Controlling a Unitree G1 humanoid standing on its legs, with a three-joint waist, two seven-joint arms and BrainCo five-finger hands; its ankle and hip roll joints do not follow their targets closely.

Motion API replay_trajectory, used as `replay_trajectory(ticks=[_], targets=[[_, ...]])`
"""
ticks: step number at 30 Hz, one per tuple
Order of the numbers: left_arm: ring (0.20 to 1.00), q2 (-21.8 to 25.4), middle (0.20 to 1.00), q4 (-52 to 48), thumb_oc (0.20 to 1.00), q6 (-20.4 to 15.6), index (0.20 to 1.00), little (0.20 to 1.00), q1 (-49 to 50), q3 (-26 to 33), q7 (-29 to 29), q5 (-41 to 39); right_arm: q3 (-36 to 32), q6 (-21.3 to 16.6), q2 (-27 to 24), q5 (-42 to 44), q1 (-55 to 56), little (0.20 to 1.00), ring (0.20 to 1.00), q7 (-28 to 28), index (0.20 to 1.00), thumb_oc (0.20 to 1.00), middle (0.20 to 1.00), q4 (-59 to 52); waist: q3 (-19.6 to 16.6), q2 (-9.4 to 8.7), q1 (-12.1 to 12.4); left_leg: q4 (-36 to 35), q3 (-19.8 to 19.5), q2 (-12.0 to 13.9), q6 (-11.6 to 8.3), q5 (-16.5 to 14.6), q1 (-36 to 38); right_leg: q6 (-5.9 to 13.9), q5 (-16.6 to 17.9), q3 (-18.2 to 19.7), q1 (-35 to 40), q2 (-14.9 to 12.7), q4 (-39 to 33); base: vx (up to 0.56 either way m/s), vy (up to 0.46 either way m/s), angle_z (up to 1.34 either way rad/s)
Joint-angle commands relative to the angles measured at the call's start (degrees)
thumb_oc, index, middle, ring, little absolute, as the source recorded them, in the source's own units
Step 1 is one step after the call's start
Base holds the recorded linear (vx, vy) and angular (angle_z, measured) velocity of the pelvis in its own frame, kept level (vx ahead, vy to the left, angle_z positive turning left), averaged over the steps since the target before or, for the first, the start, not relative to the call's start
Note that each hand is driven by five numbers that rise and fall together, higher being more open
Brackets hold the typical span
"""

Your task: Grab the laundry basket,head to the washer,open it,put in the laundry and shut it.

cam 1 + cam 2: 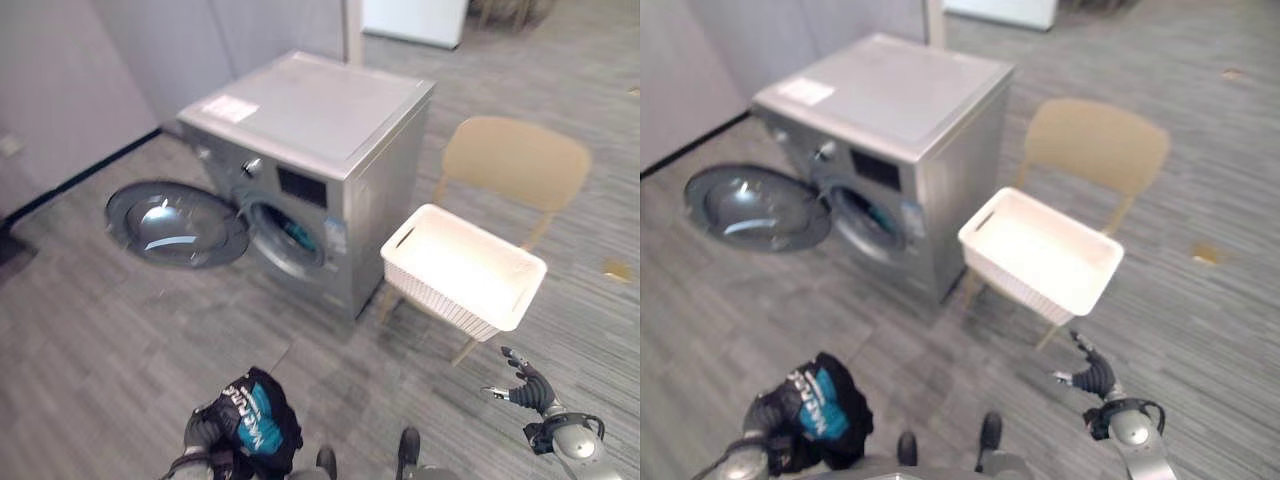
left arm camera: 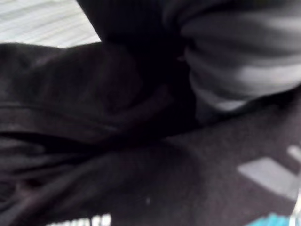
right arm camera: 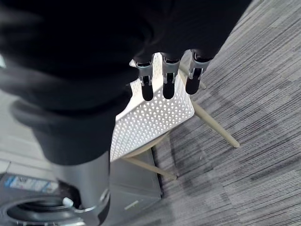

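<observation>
My left hand point(image 1: 205, 432) is low at the front left, shut on a bundle of black and teal clothing point(image 1: 256, 420); the left wrist view shows the dark cloth point(image 2: 117, 141) pressed close against it. The silver washer point(image 1: 310, 130) stands ahead with its round door point(image 1: 175, 224) swung wide open to the left and teal cloth inside the drum point(image 1: 297, 236). The white laundry basket point(image 1: 462, 268) rests on a tan chair point(image 1: 515, 160) to the washer's right. My right hand point(image 1: 527, 385) hangs open at the lower right, below the basket, fingers point(image 3: 162, 80) straight and holding nothing.
Grey striped carpet point(image 1: 120, 340) covers the floor between me and the washer. A grey wall with a dark skirting point(image 1: 90, 170) runs behind the washer on the left. The chair's slanted legs point(image 3: 214, 125) stick out under the basket.
</observation>
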Motion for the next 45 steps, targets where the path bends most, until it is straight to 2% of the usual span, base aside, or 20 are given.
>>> replay_trajectory(ticks=[1,3,5,7,12,13,14,16,18,19,24,27,29,31,32,35,37,40,44,45], targets=[[0.2,3.31,0.2,-3.16,0.2,-2.45,0.2,0.2,-3.29,0.9,1.39,-2.02,1.04,-0.3,0.15,-2.12,-3.91,1.0,1.0,-3.02,1.0,1.0,1.0,-0.31,1.52,-3.66,-0.56,4.18,12.94,1.19,-0.72,-3.78,-3.01,3.2,-11.01,-3.37,5.22,-2.19,2.0,0.01,0.091,1.11],[0.2,3.56,0.2,-3.64,0.2,-2.33,0.2,0.2,-4.26,0.29,1.36,-2.03,1.82,0.24,0.65,-2.47,-4.19,1.0,1.0,-3.23,1.0,1.0,1.0,0.67,1.51,-3.89,-1.46,5.3,19.21,3.44,-0.62,-4.67,-2.72,3.27,-11.07,-7.05,5.05,-3.5,2.59,0.02,0.081,1.09],[0.2,3.58,0.2,-3.86,0.2,-2.27,0.2,0.2,-4.36,-0.01,1.26,-1.9,2.17,0.41,1.19,-2.58,-4.28,1.0,1.0,-3.27,1.0,1.0,1.0,1.24,1.23,-3.76,-1.7,4.67,20.19,3.77,-0.45,-4.79,-2.23,3.36,-11.28,-8.51,5.24,-3.66,2.76,0.07,0.085,1.06],[0.2,3.68,0.2,-4.16,0.2,-2.07,0.2,0.2,-4.46,-0.66,1.16,-1.57,4.26,1.03,2.13,-3.38,-5.63,1.0,1.0,-3.16,1.0,1.0,1.0,2.27,1.55,-4.36,-1.34,5.15,18.71,3.05,0.14,-5.21,-3.14,3.85,-10.97,-10.1,6.06,-4.74,3.9,0.19,0.225,0.89],[0.2,4.83,0.2,-5.17,0.2,-1.92,0.2,0.2,-4.61,0.0,1.17,-0.65,6.61,1.16,4.04,-4.51,-7.5,1.0,1.0,-3.06,1.0,1.0,1.0,3.23,1.61,-5.73,0.22,3.39,17.61,0.98,2.0,-6.35,-2.77,4.86,-12.3,-10.19,5.06,-6.93,9.74,0.12,0.176,0.27],[0.2,5.41,0.2,-5.83,0.2,-1.84,0.2,0.2,-5.1,-0.04,1.36,-0.54,6.91,1.08,4.5,-4.3,-7.92,1.0,1.0,-3.03,1.0,1.0,1.0,3.11,2.12,-5.99,0.38,3.17,16.95,0.43,2.46,-6.68,-2.52,5.11,-12.58,-9.19,3.71,-7.58,13.32,0.18,0.185,0.2],[0.2,6.32,0.2,-6.54,0.2,-2.01,0.2,0.2,-6.45,-0.5,1.94,-0.14,7.59,0.95,5.08,-4.03,-8.62,1.0,1.0,-2.98,1.0,1.0,1.0,2.32,3.18,-6.14,-0.25,2.74,14.62,-0.76,3.19,-7.54,-1.57,5.28,-13.27,-3.58,-0.12,-6.46,18.6,0.2,0.178,0.4],[0.2,6.16,0.2,-7.24,0.2,-2.6,0.2,0.2,-7.0,-0.92,2.22,-0.59,8.28,0.88,5.19,-3.31,-9.13,1.0,1.0,-2.71,1.0,1.0,1.0,1.66,4.44,-5.28,-1.42,1.47,12.03,-2.02,3.9,-8.56,1.2,4.76,-13.55,3.2,-5.03,-3.14,19.98,0.28,0.171,0.98],[0.2,5.94,0.2,-7.46,0.2,-2.59,0.2,0.2,-7.27,-1.43,2.26,-0.65,8.41,0.79,5.23,-2.74,-9.27,1.0,1.0,-2.64,1.0,1.0,1.0,1.45,5.04,-5.11,-1.77,0.8,10.46,-2.89,4.36,-9.38,2.82,4.41,-12.61,4.37,-7.38,-1.86,18.57,0.22,0.058,0.89],[0.2,5.75,0.2,-7.55,0.2,-2.58,0.2,0.2,-7.43,-1.6,2.25,-0.71,8.35,0.78,5.23,-2.55,-9.22,1.0,1.0,-2.68,1.0,1.0,1.0,1.59,5.41,-5.43,-2.04,0.87,10.4,-3.45,4.69,-8.47,2.71,3.92,-10.6,4.33,-8.62,-1.44,17.12,0.23,-0.001,0.47],[0.2,4.89,0.2,-6.76,0.2,-2.39,0.2,0.2,-8.69,-2.56,1.98,-0.1,8.22,1.04,5.4,-2.35,-8.77,1.0,1.0,-2.57,1.0,1.0,1.0,2.14,6.04,-5.53,-3.27,0.87,6.2,-5.48,4.59,-10.5,5.75,5.39,-6.57,4.01,-12.07,-0.53,12.08,0.24,-0.067,0.58],[0.2,4.55,0.2,-6.88,0.2,-2.49,0.2,0.2,-8.94,-3.7,1.47,0.7,7.81,1.01,5.35,-2.11,-7.65,1.0,1.0,-2.11,1.0,1.0,1.0,1.93,6.02,-5.7,-4.42,2.31,3.89,-6.45,4.15,-12.92,8.08,5.74,-5.36,3.52,-12.06,-0.98,9.75,0.26,-0.109,0.55],[0.2,3.72,0.2,-7.4,0.2,-2.6,0.2,0.2,-8.22,-4.68,0.3,0.77,7.45,0.52,4.99,-1.83,-6.43,1.0,1.0,-1.71,1.0,1.0,1.0,2.9,4.81,-5.62,-5.26,7.42,3.52,-5.79,2.08,-15.01,8.22,4.26,-5.28,4.64,-9.23,-1.02,9.21,0.3,-0.197,0.72],[0.2,3.21,0.2,-7.67,0.2,-2.4,0.2,0.2,-7.75,-5.35,-0.4,0.69,7.18,0.43,4.59,-1.76,-6.22,1.0,1.0,-1.76,1.0,1.0,1.0,2.91,4.66,-5.72,-5.77,16.92,5.44,-3.5,0.47,-13.27,5.43,3.05,-5.92,4.16,-6.2,-0.93,8.55,0.19,-0.159,0.63],[0.2,3.24,0.2,-7.67,0.2,-2.4,0.2,0.2,-7.77,-5.33,-0.4,0.69,7.18,0.44,4.62,-1.76,-6.24,1.0,1.0,-1.75,1.0,1.0,1.0,2.9,4.53,-5.9,-5.87,16.93,5.4,-3.67,0.51,-13.06,5.15,3.04,-5.75,4.14,-6.38,-1.11,8.44,0.1,-0.093,0.69],[0.2,2.27,0.2,-7.13,0.2,-2.25,0.2,0.2,-8.05,-6.26,-0.82,0.35,7.34,0.51,3.85,-1.57,-6.57,1.0,1.0,-1.94,1.0,1.0,1.0,3.7,4.45,-5.93,-5.87,22.89,8.74,0.52,-0.45,-9.39,1.19,1.24,-8.35,3.95,-2.69,-0.24,7.22,0.12,-0.082,0.04],[0.2,2.45,0.2,-6.97,0.2,-1.9,0.2,0.2,-8.18,-6.52,-0.88,0.66,6.83,0.67,3.74,-1.41,-6.39,1.0,1.0,-2.37,1.0,1.0,1.0,3.99,4.19,-6.78,-5.32,18.63,9.61,1.52,0.65,-10.64,-1.71,1.45,-9.5,4.62,-0.54,-0.36,6.29,0.22,-0.026,-0.34],[0.2,2.73,0.2,-7.17,0.2,-1.71,0.2,0.2,-8.11,-6.53,-0.75,0.98,6.41,0.82,3.69,-1.41,-5.84,1.0,1.0,-2.64,1.0,1.0,1.0,4.04,4.12,-7.09,-4.88,14.31,8.29,1.85,0.16,-7.98,-3.52,1.51,-10.14,5.29,0.89,-0.1,5.75,0.17,0.013,-0.18],[0.2,3.02,0.2,-7.34,0.2,-1.52,0.2,0.2,-7.74,-6.48,-0.1,1.27,6.34,0.95,3.65,-1.83,-5.62,1.0,1.0,-3.45,1.0,1.0,1.0,4.96,4.52,-6.57,-3.03,3.94,1.79,2.38,-2.12,1.66,-8.14,1.3,-12.23,7.81,3.9,1.71,5.45,0.21,0.089,-0.4],[0.2,2.87,0.2,-7.12,0.2,-1.46,0.2,0.2,-7.75,-6.57,0.21,1.11,6.37,1.07,3.75,-1.99,-5.68,1.0,1.0,-3.63,1.0,1.0,1.0,5.31,4.56,-6.49,-2.68,2.24,0.11,2.71,-2.56,2.76,-9.18,1.29,-13.04,8.91,4.54,1.81,5.78,0.36,0.227,-0.65]])
